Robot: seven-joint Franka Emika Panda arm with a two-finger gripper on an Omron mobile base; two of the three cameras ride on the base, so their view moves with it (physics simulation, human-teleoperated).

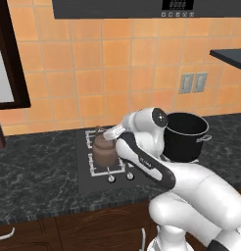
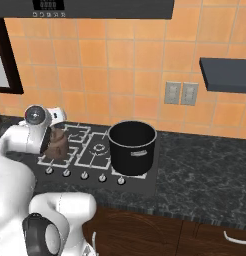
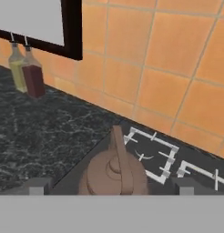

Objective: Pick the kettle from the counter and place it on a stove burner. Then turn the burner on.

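A row of round knobs (image 2: 84, 175) lines the near edge of the black cooktop (image 2: 145, 182), which is set into the dark marbled counter (image 2: 210, 170). Just beyond the knobs, the brown kettle (image 1: 105, 151) sits upright on the near-left stove burner (image 1: 108, 169), its grate showing around the base. In the hand view the kettle's arched handle (image 3: 121, 159) runs from near to far across the knobbed lid; the spout is hidden, so which way it points is unclear. The gripper (image 3: 110, 186) hangs just above the kettle with its fingers (image 3: 38, 186) spread wide to either side, holding nothing. Right of the kettle stands a large black pot (image 2: 132, 146). Far left on the counter, two bottles (image 3: 27, 73) stand against the orange tiled wall (image 1: 93, 73).
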